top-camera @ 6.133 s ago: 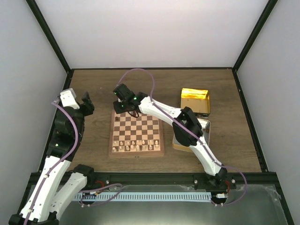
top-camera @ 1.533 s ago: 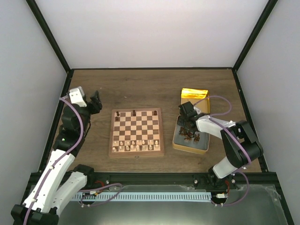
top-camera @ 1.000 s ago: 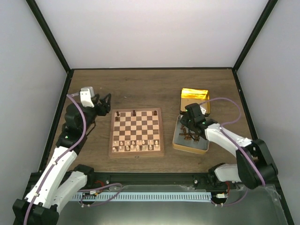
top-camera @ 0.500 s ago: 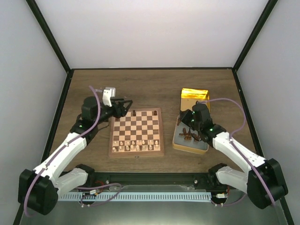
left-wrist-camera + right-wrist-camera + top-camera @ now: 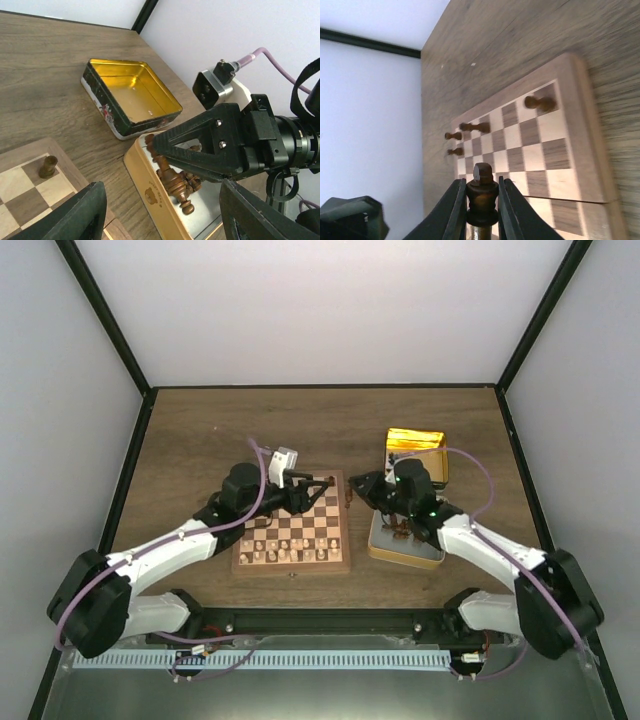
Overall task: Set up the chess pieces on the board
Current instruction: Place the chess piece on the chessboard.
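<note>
The board [image 5: 292, 567] lies mid-table, with pale chessmen on its near rows. My right gripper [image 5: 355, 484] hovers just off the board's far right corner, pointing left, and is shut on a dark brown chess piece [image 5: 481, 192]. In the right wrist view the board [image 5: 572, 125] lies below, with a few dark pieces [image 5: 538, 103] on its far rank. More dark pieces [image 5: 175, 181] lie in the gold tin [image 5: 405, 552]. My left gripper [image 5: 320, 490] hangs over the board's far right corner, open and empty [image 5: 165, 212], facing the right gripper's fingers [image 5: 200, 150]. One dark piece [image 5: 48, 166] stands on the board's corner square.
The tin's gold lid [image 5: 415, 454] lies open side up behind the tin, and also shows in the left wrist view [image 5: 131, 102]. The two grippers are close, tip to tip. Black frame rails border the table.
My left arm has swung from the table's left edge rightward over the board's far right corner. My right gripper has left the tin and moved left with a dark piece.
</note>
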{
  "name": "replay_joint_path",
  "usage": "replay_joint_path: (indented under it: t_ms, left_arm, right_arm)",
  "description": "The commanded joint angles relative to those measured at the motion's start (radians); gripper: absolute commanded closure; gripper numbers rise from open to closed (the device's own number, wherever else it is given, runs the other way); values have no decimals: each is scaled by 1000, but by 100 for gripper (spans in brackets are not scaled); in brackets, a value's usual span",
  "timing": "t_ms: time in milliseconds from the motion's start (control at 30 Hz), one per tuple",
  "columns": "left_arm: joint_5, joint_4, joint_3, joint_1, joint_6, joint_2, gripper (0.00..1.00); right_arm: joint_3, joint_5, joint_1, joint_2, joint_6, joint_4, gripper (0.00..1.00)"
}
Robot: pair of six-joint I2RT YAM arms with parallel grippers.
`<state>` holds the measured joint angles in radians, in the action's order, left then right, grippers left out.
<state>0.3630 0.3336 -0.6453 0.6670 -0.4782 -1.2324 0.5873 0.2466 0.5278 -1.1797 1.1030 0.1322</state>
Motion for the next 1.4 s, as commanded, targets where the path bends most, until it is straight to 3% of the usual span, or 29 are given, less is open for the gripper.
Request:
replay_joint_path:
  t_ms: [0,300,500,833,1367]
  left_arm:
    - [-97,100,57,11,-31,24,36]
    - [-243,101,172,11,-73,141,40]
    - [-317,102,251,11,-91,250,37]
    - [-347,130,293,9,-164,303,35]
    - [-249,253,249,5,-258,204,33]
  right_arm:
    - [82,70,52,-86,64,128,89]
    - [216,141,126,-262,119,243,89]
    - [284,162,131,-327,156,277,89]
    - [354,188,141,-388,256,264,89]
    - [460,189,158,-439,284,146,89]
